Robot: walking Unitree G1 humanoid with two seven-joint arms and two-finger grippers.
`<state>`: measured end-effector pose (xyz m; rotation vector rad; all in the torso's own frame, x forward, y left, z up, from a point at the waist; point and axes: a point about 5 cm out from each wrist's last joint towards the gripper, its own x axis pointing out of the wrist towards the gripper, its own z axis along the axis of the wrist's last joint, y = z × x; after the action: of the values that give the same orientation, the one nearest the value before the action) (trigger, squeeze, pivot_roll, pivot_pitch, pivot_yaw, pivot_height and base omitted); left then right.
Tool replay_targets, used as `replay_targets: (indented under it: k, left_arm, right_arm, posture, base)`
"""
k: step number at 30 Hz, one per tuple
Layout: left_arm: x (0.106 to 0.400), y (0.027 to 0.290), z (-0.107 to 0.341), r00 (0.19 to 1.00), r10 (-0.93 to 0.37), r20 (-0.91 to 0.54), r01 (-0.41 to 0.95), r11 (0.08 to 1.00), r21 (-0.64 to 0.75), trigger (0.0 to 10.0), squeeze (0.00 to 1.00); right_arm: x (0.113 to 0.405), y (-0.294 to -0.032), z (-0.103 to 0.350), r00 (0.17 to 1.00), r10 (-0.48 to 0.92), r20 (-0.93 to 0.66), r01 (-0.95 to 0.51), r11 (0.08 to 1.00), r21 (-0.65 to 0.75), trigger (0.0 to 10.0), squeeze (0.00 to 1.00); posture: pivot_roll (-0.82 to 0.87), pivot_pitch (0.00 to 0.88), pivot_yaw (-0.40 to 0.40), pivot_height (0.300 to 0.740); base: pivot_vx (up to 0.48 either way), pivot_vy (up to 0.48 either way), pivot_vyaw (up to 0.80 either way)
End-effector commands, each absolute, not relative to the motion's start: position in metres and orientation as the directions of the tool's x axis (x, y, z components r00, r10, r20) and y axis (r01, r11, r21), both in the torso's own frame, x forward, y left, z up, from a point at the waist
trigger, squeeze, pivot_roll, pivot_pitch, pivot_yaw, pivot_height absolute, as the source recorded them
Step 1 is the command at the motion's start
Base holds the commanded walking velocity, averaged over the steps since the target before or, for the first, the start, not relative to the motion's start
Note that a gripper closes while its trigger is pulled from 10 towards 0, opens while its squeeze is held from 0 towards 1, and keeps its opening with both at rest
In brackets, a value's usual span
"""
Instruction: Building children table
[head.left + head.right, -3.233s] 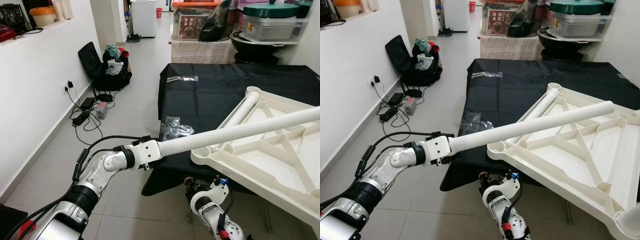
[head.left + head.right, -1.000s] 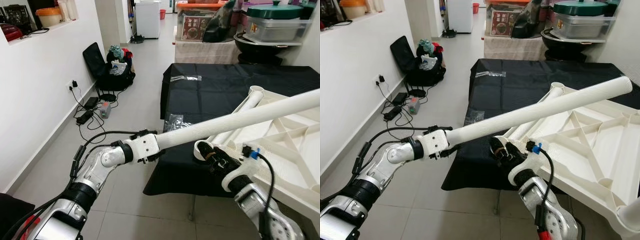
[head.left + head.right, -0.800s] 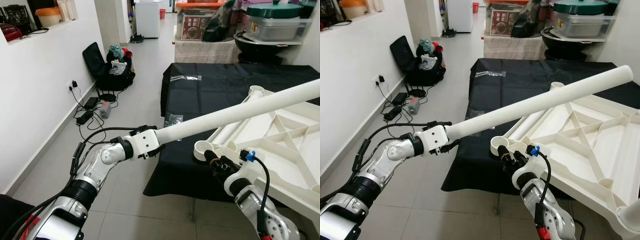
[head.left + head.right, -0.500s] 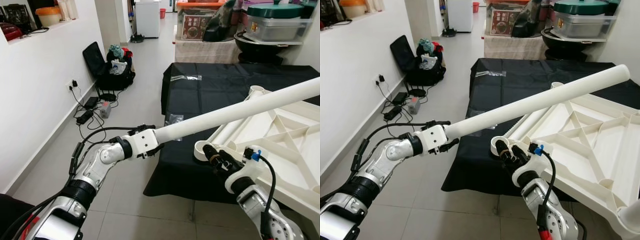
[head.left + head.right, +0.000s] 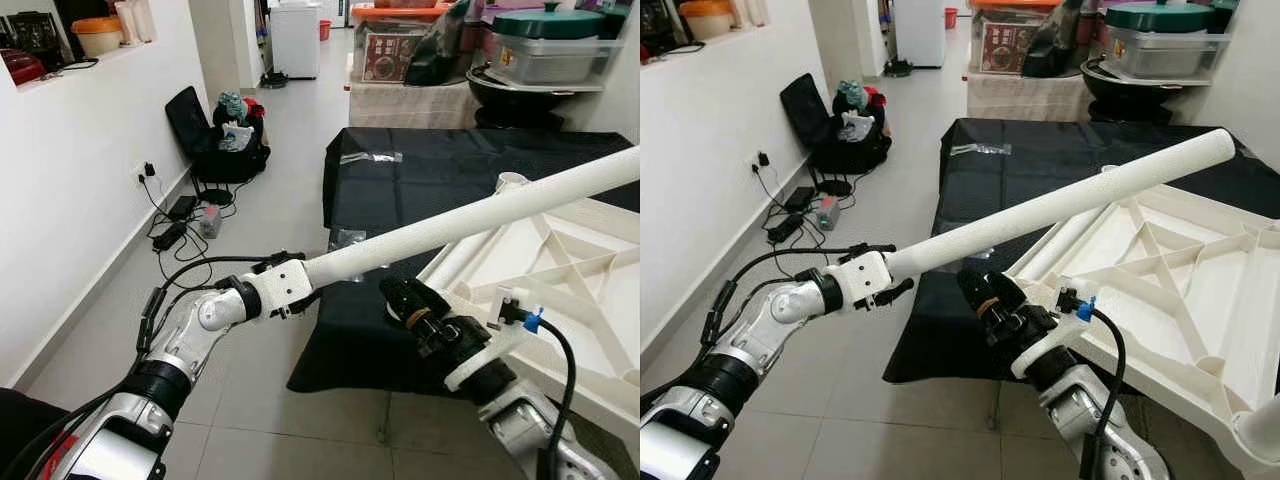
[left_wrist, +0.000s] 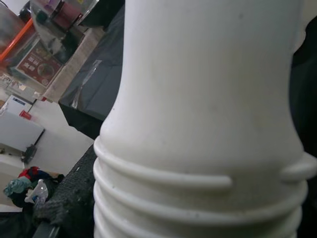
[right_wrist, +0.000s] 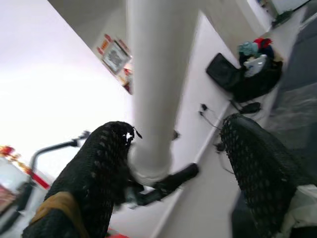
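The left gripper [image 5: 290, 290] clenches the threaded end of the long white table leg [image 5: 1060, 205], slanting above the upturned tabletop [image 5: 1180, 290] on the bench [image 5: 420, 175]. The right gripper [image 5: 985, 295] gapes beneath it. Stiff, light plastic; a second hold mid-length would steady it.

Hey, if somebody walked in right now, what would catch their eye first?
The long white table leg that the left gripper holds by its threaded end, slanting up over the black-covered table. Beneath it the right gripper, fingers apart, reaches by the upside-down white tabletop.
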<state>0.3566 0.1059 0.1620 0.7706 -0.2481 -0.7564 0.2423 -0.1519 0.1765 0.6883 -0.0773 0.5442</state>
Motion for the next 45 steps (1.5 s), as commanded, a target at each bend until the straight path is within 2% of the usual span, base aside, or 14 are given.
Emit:
replay_targets:
  k: [1, 9, 25, 36, 41, 45]
  left_arm:
    - [0.358, 0.108, 0.164, 0.722, -0.69, -0.05, 0.514, 0.487, 0.707, 10.0, 0.0]
    - [0.356, 0.1, 0.163, 0.702, -0.711, -0.049, 0.528, 0.473, 0.706, 10.0, 0.0]
    - [0.353, 0.095, 0.159, 0.692, -0.72, -0.052, 0.54, 0.468, 0.7, 10.0, 0.0]
    - [0.352, 0.09, 0.155, 0.682, -0.729, -0.065, 0.555, 0.458, 0.695, 10.0, 0.0]
    - [0.352, 0.089, 0.155, 0.682, -0.729, -0.062, 0.556, 0.462, 0.691, 10.0, 0.0]
    - [0.353, 0.084, 0.157, 0.676, -0.735, -0.053, 0.558, 0.464, 0.689, 10.0, 0.0]
  right_arm:
    - [0.242, -0.143, 0.182, 0.832, 0.483, 0.273, -0.541, 0.601, 0.589, 10.0, 0.0]
    - [0.256, -0.124, 0.182, 0.835, 0.465, 0.296, -0.536, 0.562, 0.63, 10.0, 0.0]
    - [0.28, -0.122, 0.188, 0.845, 0.433, 0.312, -0.53, 0.607, 0.592, 10.0, 0.0]
    - [0.299, -0.107, 0.204, 0.843, 0.396, 0.364, -0.536, 0.567, 0.625, 10.0, 0.0]
    - [0.303, -0.101, 0.202, 0.857, 0.369, 0.36, -0.515, 0.569, 0.641, 10.0, 0.0]
    - [0.309, -0.102, 0.194, 0.9, 0.301, 0.316, -0.436, 0.586, 0.683, 10.0, 0.0]
  posture:
    - [0.03, 0.0, -0.008, 0.74]
    - [0.04, 0.0, -0.012, 0.74]
    - [0.05, 0.0, -0.018, 0.74]
    - [0.05, 0.0, -0.022, 0.74]
    - [0.05, 0.0, -0.026, 0.74]
    - [0.06, 0.0, -0.025, 0.74]
  base:
    - [0.0, 0.0, 0.0]
    - [0.0, 0.0, 0.0]
    - [0.0, 0.0, 0.0]
    - [0.0, 0.0, 0.0]
    - [0.0, 0.0, 0.0]
    - [0.0, 0.0, 0.0]
